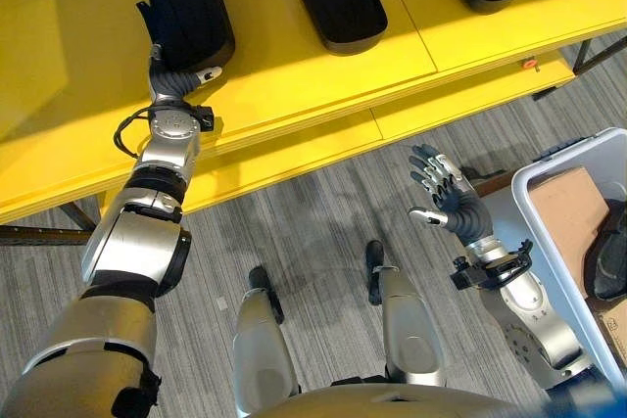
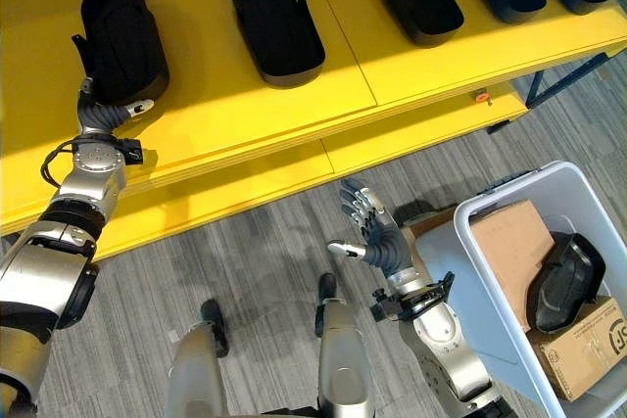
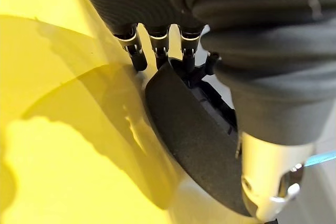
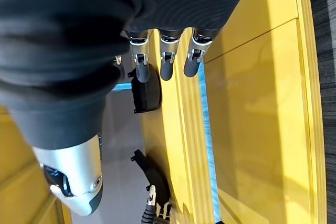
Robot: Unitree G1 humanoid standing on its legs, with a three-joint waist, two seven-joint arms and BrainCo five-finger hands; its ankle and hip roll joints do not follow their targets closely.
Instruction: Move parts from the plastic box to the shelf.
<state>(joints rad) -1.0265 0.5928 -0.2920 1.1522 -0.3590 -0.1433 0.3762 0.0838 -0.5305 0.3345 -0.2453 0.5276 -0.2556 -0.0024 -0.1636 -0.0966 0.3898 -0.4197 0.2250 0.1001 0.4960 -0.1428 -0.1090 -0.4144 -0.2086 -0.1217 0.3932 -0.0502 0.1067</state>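
The left hand [image 2: 103,110] rests against a black part [image 2: 120,34] on the yellow shelf [image 2: 245,115]; its grip is unclear. The right hand [image 2: 377,232] hovers open beside the plastic box [image 2: 490,281], which contains another part [image 2: 563,281].

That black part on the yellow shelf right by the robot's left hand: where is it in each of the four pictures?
Left eye view: the black part sits top left, just beyond the left hand.
Right eye view: top left again.
Left wrist view: the big dark curve in the middle.
Right wrist view: probably the small dark shape near the bottom edge.
Shared landmark: the yellow shelf.
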